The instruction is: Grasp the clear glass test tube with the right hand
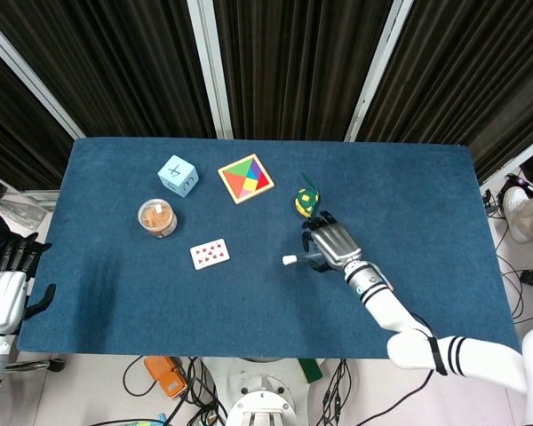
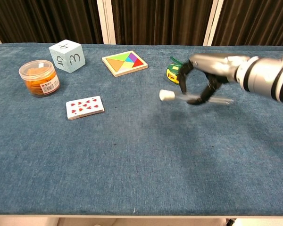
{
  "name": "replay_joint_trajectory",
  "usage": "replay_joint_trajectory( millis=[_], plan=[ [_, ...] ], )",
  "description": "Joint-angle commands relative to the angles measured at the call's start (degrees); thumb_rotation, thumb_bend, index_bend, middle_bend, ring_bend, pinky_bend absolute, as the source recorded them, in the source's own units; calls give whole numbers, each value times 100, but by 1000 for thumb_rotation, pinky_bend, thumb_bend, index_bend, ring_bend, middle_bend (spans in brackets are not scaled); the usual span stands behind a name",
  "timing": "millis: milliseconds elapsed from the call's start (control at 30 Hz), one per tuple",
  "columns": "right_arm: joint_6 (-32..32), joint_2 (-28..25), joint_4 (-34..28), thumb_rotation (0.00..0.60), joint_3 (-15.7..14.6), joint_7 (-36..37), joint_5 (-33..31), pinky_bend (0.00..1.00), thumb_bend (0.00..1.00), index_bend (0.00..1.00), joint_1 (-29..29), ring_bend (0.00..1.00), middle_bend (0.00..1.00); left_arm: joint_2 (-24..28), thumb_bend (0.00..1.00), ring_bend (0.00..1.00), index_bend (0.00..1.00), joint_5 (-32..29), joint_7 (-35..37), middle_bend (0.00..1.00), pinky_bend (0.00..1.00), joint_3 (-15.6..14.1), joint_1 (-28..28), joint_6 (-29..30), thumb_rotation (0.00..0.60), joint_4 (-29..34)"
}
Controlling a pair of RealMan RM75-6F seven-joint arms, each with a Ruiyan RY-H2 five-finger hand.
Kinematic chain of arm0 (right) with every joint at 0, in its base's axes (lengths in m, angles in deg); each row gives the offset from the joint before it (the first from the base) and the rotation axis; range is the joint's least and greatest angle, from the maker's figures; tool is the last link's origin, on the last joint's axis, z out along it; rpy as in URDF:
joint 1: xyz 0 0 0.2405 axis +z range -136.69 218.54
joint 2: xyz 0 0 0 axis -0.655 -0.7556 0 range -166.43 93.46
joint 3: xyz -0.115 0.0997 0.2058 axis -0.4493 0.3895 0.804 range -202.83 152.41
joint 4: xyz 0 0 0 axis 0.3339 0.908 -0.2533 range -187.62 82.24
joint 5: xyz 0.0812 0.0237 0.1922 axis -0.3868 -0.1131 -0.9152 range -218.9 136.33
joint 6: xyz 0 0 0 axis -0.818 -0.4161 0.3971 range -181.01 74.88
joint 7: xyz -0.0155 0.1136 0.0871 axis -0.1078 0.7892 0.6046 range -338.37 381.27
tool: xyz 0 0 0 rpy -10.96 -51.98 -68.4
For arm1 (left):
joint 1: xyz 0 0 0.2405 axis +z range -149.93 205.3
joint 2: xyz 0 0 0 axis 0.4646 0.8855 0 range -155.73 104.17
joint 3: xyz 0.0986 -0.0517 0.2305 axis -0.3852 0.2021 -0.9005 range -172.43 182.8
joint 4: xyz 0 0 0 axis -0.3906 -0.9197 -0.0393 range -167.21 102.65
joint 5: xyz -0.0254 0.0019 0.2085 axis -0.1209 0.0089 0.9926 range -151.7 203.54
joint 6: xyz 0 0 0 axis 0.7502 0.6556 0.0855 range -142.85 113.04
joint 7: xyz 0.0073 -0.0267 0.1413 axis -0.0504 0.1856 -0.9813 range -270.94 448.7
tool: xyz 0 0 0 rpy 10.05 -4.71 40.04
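A: Right hand (image 2: 198,87) pinching the tube (image 2: 194,97) between thumb and fingers, near mid-length, white cap (image 2: 166,95) pointing left. Tube apparently clear of the bench (image 2: 132,155), roughly level, just in front of the tape measure (image 2: 176,71).

B: Same from the head view: hand (image 1: 330,245) wrapped over the tube (image 1: 298,259), cap end poking out to the left. Left hand (image 1: 7,282) off the bench edge, fingers spread, holding nothing.

A: Grasp probably made, then. Advice for finishing well?

B: Steady pressure, nothing more — smooth glass, likely to slip or crack under a hard squeeze. Best kept level, so the capped end cannot swing down. Slow lift, straight up.

A: Risks nearby?

B: Tape measure just behind the fingers; worth avoiding any backward drift. Cards (image 2: 85,107), jar (image 2: 39,77), cube (image 2: 67,56) and puzzle (image 2: 124,62) well apart, no concern.

A: Grip point good enough?

B: Near the middle, so balanced. How firmly the fingers bear on the glass, cannot tell.
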State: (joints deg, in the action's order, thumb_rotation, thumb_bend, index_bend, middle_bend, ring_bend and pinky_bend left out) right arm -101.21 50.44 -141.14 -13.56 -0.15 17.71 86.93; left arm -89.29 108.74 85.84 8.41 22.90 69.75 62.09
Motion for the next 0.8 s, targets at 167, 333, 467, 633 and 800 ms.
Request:
replay_joint_trajectory(
  millis=[167, 333, 467, 633, 800],
  plan=[
    [-205, -292, -678, 600, 465, -519, -352, 118, 656, 776, 460, 231, 296, -4, 348, 0, 159, 26, 2, 33, 37, -16, 6, 5, 600, -17],
    [-522, -275, -956, 600, 785, -694, -448, 118, 656, 793, 716, 232, 296, -1, 348, 0, 159, 12, 10, 33, 37, -11, 5, -4, 600, -13],
    [-730, -261, -1075, 600, 1024, -731, -554, 118, 656, 798, 882, 233, 296, -1, 348, 0, 159, 5, 6, 33, 37, -7, 8, -1, 600, -7],
    [-1119, -245, -1167, 600, 1224, -522, -499, 118, 656, 810, 880, 239, 296, 5, 348, 0, 159, 0, 20, 33, 37, -7, 5, -14, 600, -6],
    [-1224, -440, -1287, 600, 1217, -303, -437, 118, 656, 810, 765, 240, 296, -1, 348, 0, 159, -9, 16, 33, 37, -2, -3, -28, 600, -8]
  ],
)
